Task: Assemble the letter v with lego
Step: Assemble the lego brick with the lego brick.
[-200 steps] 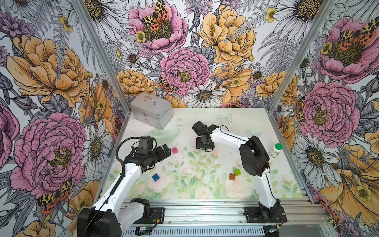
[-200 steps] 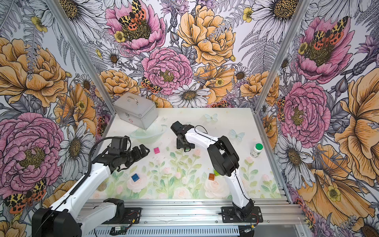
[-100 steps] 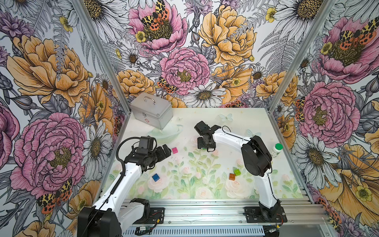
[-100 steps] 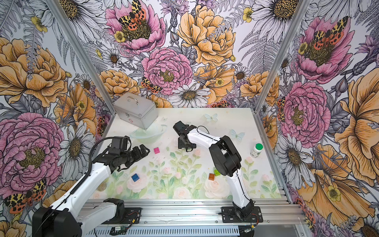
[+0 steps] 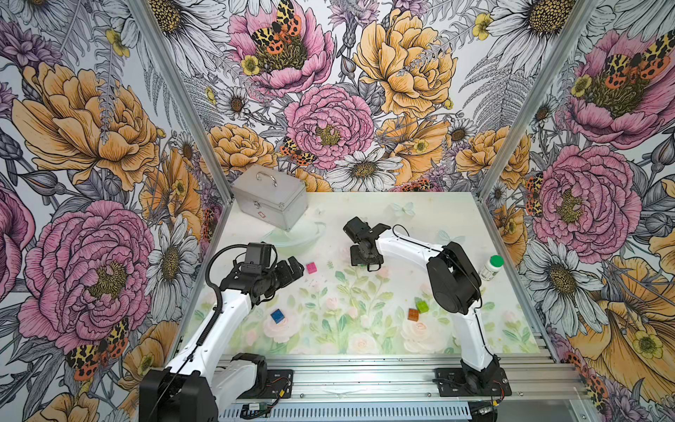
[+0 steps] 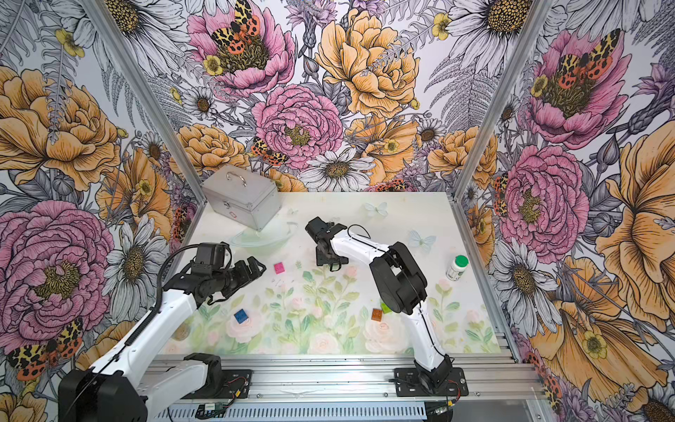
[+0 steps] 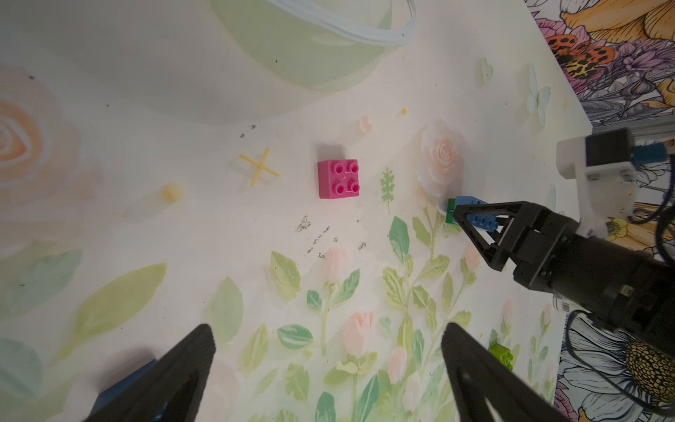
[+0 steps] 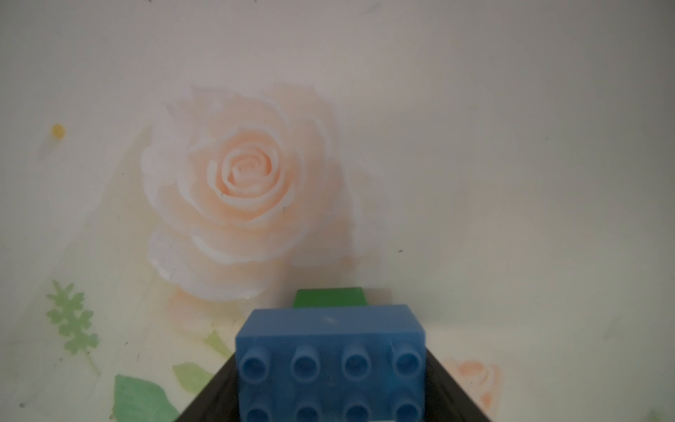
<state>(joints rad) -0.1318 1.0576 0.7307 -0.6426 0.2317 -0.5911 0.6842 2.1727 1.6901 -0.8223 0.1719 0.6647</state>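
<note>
Two bricks only are joined so far: the long light-blue studded plastic brick (image 8: 330, 361) with the small dark-green plastic brick (image 8: 330, 297) seated under it; the right gripper (image 7: 469, 219) is clenched on the blue one's sides, low over the flower-printed tabletop (image 5: 438, 212), near the centre of both top views; whether the green brick touches the surface I cannot tell. The left gripper (image 7: 327, 329), left of centre in the top views, stands spread wide and empty, aimed at the pink cube-like studded brick (image 7: 338, 179), which sits alone just ahead of its fingers; the dark-blue cube-like brick (image 5: 277, 315) lies at the lower left of the table; the orange cube-like brick (image 5: 413, 314) and the lime cube-like brick (image 5: 422, 306) lie just beside each other at lower right, by the right arm's elbow.

Likely troubles, as I judge them: a push on the pair that is off square could lever the green brick loose, since only the blue one is held; the pink brick, free on a smooth top, may skid or turn if one finger meets it first; the two arms work near each other at mid table and could clash; taking the lime brick may drag the orange one along.
</note>
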